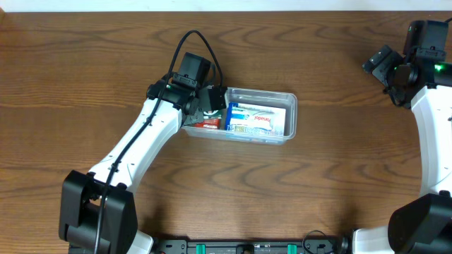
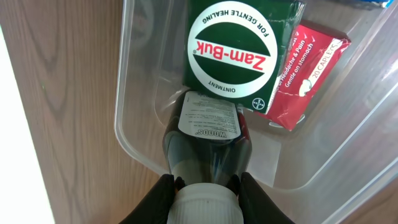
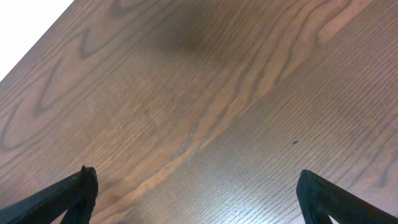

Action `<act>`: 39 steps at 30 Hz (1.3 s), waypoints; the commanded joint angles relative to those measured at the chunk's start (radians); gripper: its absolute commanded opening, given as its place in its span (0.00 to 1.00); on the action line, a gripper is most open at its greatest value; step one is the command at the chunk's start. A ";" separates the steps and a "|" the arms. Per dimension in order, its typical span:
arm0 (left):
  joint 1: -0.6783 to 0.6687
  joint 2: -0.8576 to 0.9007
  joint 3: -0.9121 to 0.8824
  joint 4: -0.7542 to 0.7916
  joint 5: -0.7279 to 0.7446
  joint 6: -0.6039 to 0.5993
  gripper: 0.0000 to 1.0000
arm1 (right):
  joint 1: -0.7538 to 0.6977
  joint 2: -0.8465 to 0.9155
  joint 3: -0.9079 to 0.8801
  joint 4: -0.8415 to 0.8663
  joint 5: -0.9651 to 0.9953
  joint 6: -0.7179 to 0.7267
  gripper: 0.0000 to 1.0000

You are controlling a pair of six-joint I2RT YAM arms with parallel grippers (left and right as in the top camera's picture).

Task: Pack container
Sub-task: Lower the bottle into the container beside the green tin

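Wooden table (image 1: 318, 197) bears the container (image 1: 292, 116); left end effector (image 2: 205, 186) clamps a bottle (image 2: 208, 146), seemingly WOODS, beside Zam-Buk box (image 2: 233, 53).

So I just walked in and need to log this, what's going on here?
The left claw grips a dark bottle by its white cap, the bottle's body reaching into the clear container beside a green Zam-Buk box and a red packet. The right claw hangs open over the wooden table, holding nothing.

"Zam-Buk" on green box (image 2: 231, 53) (inverted)
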 commanded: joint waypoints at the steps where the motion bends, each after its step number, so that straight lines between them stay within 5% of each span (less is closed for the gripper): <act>1: -0.003 0.010 0.000 0.004 -0.045 0.007 0.06 | -0.004 0.000 0.003 0.001 0.003 -0.009 0.99; 11: -0.058 0.010 0.000 0.021 0.161 0.007 0.06 | -0.004 0.000 0.003 0.001 0.003 -0.008 0.99; 27: -0.077 0.010 0.000 0.041 0.203 0.007 0.06 | -0.004 0.000 0.003 0.001 0.003 -0.009 0.99; 39: -0.066 0.010 0.000 0.017 0.039 0.006 0.06 | -0.004 0.000 0.003 0.001 0.003 -0.008 0.99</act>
